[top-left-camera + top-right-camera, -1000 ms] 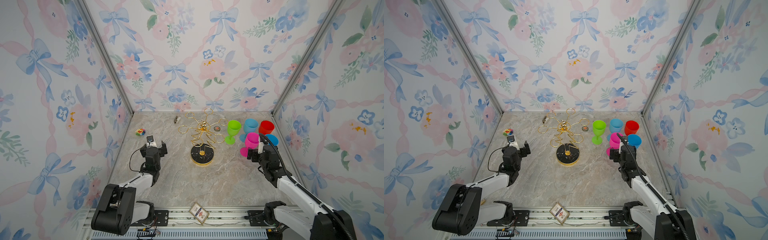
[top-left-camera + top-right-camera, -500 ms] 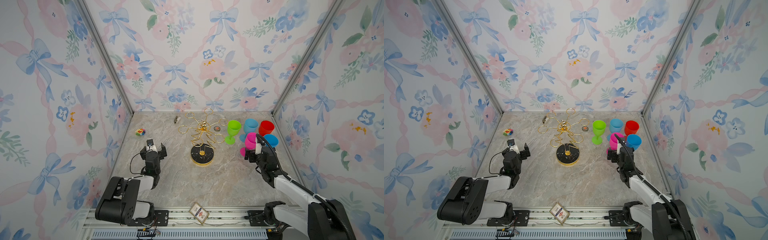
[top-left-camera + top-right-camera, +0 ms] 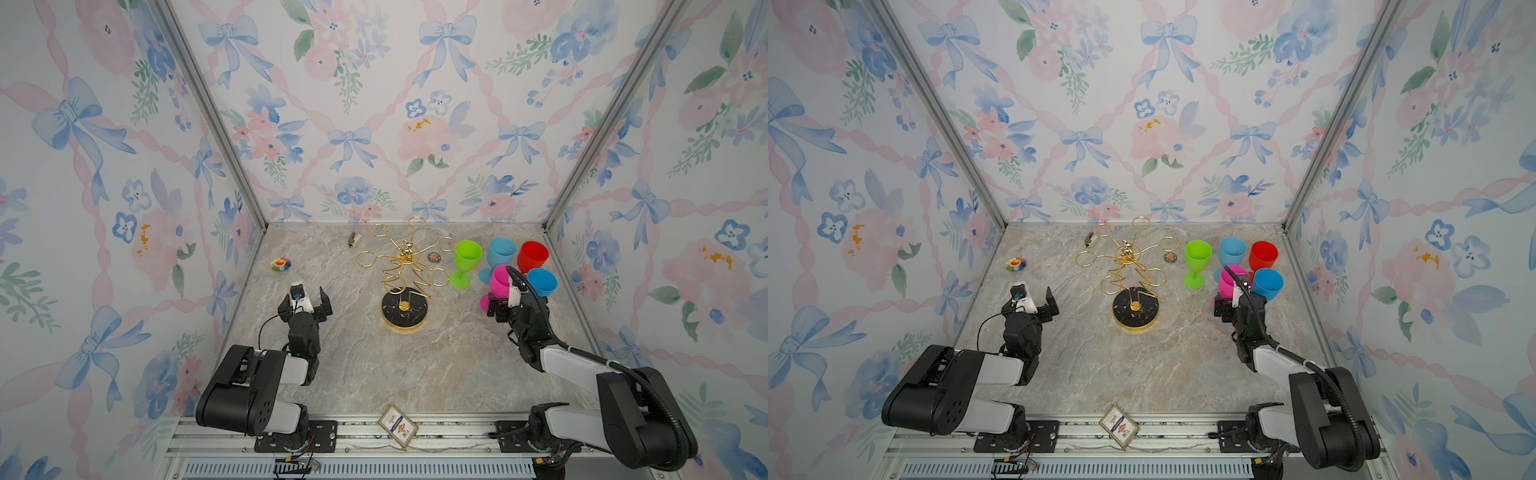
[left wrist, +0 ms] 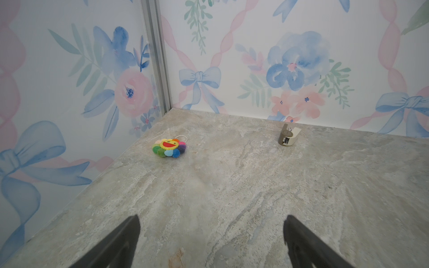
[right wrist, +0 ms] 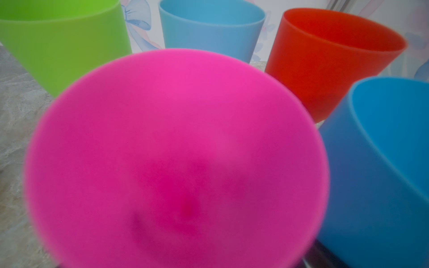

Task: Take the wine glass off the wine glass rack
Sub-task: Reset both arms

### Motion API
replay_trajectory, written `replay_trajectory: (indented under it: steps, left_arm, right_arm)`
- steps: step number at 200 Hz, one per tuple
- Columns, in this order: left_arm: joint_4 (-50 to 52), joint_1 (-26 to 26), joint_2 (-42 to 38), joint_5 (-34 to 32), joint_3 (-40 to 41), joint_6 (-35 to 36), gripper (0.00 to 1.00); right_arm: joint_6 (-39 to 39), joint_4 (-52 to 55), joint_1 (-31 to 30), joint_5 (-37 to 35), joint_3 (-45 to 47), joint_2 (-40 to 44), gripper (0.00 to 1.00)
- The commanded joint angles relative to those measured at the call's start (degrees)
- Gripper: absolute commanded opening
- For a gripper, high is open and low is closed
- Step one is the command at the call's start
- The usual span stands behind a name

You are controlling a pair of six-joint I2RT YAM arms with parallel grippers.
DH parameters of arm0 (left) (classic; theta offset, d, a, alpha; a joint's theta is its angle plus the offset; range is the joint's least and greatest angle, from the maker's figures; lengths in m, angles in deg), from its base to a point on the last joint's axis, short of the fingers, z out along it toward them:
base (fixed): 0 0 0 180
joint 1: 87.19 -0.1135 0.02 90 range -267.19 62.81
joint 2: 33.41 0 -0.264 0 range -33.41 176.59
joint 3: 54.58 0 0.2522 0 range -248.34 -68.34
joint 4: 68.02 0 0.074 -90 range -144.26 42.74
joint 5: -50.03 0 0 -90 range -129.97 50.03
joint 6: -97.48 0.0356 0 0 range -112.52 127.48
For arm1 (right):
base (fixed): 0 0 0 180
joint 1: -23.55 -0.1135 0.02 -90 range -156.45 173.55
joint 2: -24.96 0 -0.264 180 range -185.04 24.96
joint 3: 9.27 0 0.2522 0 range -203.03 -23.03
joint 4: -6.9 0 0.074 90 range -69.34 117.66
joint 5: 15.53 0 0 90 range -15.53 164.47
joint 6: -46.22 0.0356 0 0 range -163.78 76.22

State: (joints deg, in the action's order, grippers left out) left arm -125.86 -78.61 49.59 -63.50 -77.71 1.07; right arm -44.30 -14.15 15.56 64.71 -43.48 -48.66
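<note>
The gold wire wine glass rack (image 3: 405,266) stands mid-table on its black round base (image 3: 1136,316), and its loops hold nothing. A pink wine glass (image 3: 500,277) stands upright at the right among other coloured glasses. Its bowl (image 5: 176,139) fills the right wrist view and hides the fingers there. My right gripper (image 3: 500,307) hovers open beside this glass, at the height of its bowl. My left gripper (image 3: 305,301) hovers open over bare table left of the rack. Its two dark fingertips (image 4: 132,229) are wide apart with nothing between them.
Green (image 3: 467,255), light blue (image 3: 500,249), red (image 3: 532,255) and blue (image 3: 542,282) glasses crowd the right wall beside the pink one. A plush flower (image 4: 169,147) and a small grey gadget (image 4: 288,137) lie at the back left. A card (image 3: 397,426) lies on the front rail.
Both arms have shifted at the elbow, with the grippers almost where they were. The left gripper slid slightly nearer the front. The right gripper stayed by the pink glass. Both jaws kept their width.
</note>
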Motion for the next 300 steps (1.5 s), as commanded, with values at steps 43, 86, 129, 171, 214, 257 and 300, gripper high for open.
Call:
replay_trajectory:
  steps: [43,86,129,171,214,257,300]
  left_arm:
    - [-10.8,-0.4,6.2,1.0,1.1,1.6,0.98]
    - [-10.6,-0.4,6.5,1.0,0.6,1.7,0.98]
    - [-9.2,-0.5,6.5,0.8,-0.1,1.5,0.98]
    - [-9.1,-0.4,6.6,0.7,-0.2,1.6,0.98]
    - [-9.1,-0.4,6.6,0.7,-0.1,1.6,0.98]
    - [-9.1,-0.4,6.5,0.8,-0.1,1.5,0.98]
    - [-9.1,-0.4,6.5,0.8,-0.2,1.7,0.98]
  right_arm:
    - [-2.1,-8.0,2.1,2.3,-1.7,-5.0,0.97]
    - [-3.4,-18.2,2.4,4.2,0.9,-10.4,0.97]
    - [-2.3,-27.0,3.7,6.1,3.0,-15.1,0.97]
    - [-2.0,-24.5,4.3,7.5,1.7,-15.2,0.97]
    - [-1.7,-20.4,5.0,8.9,-0.4,-15.1,0.97]
    - [-1.1,-18.8,5.3,8.4,-1.2,-15.2,0.97]
    - [0.0,-17.5,6.2,8.7,-1.9,-15.2,0.97]
